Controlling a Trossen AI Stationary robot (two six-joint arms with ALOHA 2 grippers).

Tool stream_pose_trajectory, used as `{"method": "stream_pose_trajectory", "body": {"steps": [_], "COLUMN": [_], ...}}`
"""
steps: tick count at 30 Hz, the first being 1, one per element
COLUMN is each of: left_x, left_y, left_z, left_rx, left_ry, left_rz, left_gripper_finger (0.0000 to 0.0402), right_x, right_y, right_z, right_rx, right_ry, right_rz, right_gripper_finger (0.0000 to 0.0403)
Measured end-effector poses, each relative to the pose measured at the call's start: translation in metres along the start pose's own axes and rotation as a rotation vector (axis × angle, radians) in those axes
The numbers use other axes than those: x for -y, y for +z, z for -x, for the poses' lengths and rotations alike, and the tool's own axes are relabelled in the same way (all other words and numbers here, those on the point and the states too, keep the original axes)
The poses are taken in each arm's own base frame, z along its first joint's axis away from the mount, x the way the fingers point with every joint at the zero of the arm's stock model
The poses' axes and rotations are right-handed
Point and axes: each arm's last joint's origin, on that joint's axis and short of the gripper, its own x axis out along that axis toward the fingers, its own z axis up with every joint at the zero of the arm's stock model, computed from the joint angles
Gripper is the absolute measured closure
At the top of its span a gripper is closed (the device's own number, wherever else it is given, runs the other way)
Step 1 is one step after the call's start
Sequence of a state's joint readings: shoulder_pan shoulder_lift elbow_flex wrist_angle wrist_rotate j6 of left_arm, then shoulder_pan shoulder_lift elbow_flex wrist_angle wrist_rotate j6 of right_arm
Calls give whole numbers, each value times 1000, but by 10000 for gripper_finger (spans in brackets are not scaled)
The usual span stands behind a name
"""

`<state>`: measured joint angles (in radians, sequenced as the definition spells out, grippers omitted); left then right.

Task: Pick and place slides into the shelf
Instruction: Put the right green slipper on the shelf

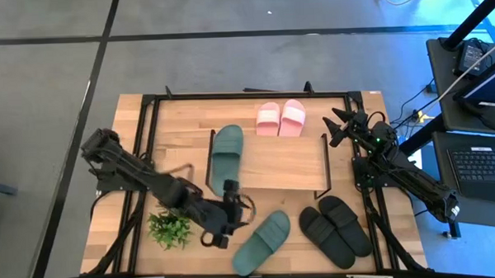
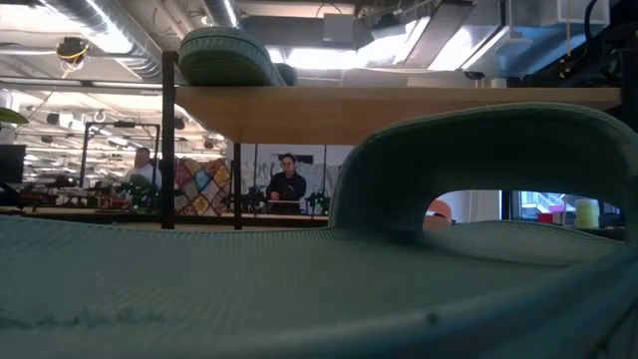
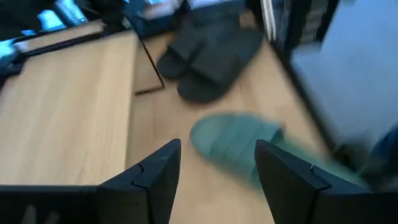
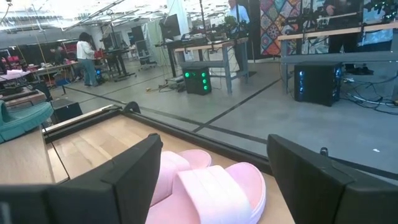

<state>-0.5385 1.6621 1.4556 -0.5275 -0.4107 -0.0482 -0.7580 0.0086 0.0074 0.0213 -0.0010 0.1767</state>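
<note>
Beyond left gripper (image 3: 214, 165), green slide (image 3: 239, 144).

Green slide close against the lens, shelf board overhead

A dull green slide (image 2: 299, 289) fills the lower part of the picture, its textured footbed running across the whole width and its wide strap (image 2: 478, 160) arching up on the right; above it runs the light wooden top board of the shelf (image 2: 399, 108), carried on a thin black metal leg (image 2: 167, 140) at the left; a second green slide (image 2: 229, 58) lies on that board near its left end; under the board the room beyond shows, with a seated person (image 2: 287, 184) at a desk and another person (image 2: 145, 168) farther left beside a patterned quilt (image 2: 204, 186); ceiling lights glow above.
</note>
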Motion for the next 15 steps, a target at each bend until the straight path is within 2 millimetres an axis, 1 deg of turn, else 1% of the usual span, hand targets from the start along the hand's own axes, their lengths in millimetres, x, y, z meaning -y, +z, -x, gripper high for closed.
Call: {"method": "stream_pose_trajectory", "body": {"steps": [3,5,8,12,15], "left_x": [16,27,41,53,64], "left_y": [-8,-13,-20,-31,-38], "left_z": [-28,-46,-69,-96,-113], "left_rx": [-37,-37,-41,-46,-39], "left_ry": [-9,-9,9,95,136], "left_rz": [-185,-259,-300,-333,-425], "left_gripper_finger": [203,203,203,203,203], "right_x": [0,0,0,0,0], "right_y": [0,0,0,0,0], "right_z": [0,0,0,0,0], "right_rx": [0,0,0,0,0], "right_ry": [0,0,0,0,0], "right_rz": [1,2,2,2,2], "right_gripper_finger": [111,111,111,111,111]}}
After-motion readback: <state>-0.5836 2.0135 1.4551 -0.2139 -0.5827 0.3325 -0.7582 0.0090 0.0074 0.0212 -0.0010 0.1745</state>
